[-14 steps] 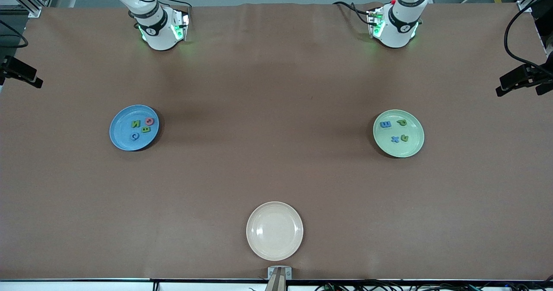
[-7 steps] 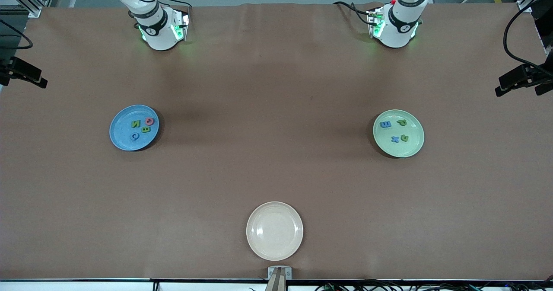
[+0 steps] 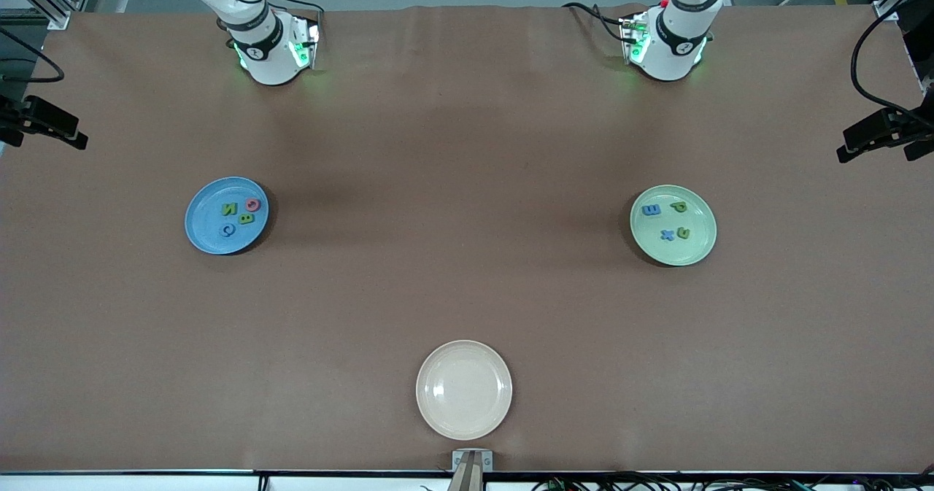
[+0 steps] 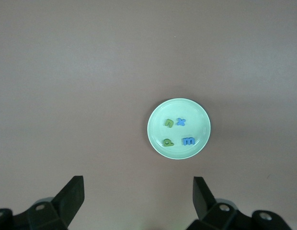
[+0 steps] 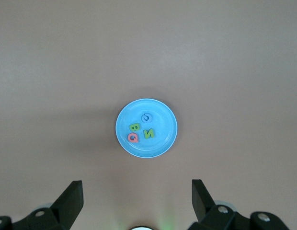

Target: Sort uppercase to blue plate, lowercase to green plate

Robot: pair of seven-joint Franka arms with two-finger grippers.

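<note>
Front view: the round sky-blue shallow plate [image 3: 226, 215] lies toward the right arm's end of the brown paper-covered counter [image 3: 467, 148], and on it rest the four tiny foam uppercase letters: a green N [image 3: 230, 209], a red ring-shaped Q [image 3: 252, 204], a green B [image 3: 246, 218] and a blue C [image 3: 228, 230]. Taking the round cream plate [image 3: 464, 389] as landmark, the blue plate is farther from the camera than it. The round pale mint-green plate [image 3: 673, 225] is likewise farther than the cream plate, toward the left arm's end, and carries the lowercase set: a blue m [image 3: 651, 209], a green p [image 3: 679, 206], a blue x [image 3: 667, 234] and a small green hooked letter [image 3: 683, 233]. The cream plate is bare. The sorting looks finished. Both tools show in part at the side edges of this view.

Left wrist view: the left tool [image 4: 138, 196] hangs high over the green plate [image 4: 179, 128], its fingers spread wide and holding nothing. This arm seems to be waiting.

Right wrist view: the right tool [image 5: 137, 197] hangs high over the blue plate [image 5: 146, 128], likewise released and empty, drifting slowly inward.

Handling, as a judgement: the foam letters are likely very light, soft and springy, best pinched across a straight stroke or outer edges. The raised rims and neighbouring letters, which lie close together, would crowd any grasp.
</note>
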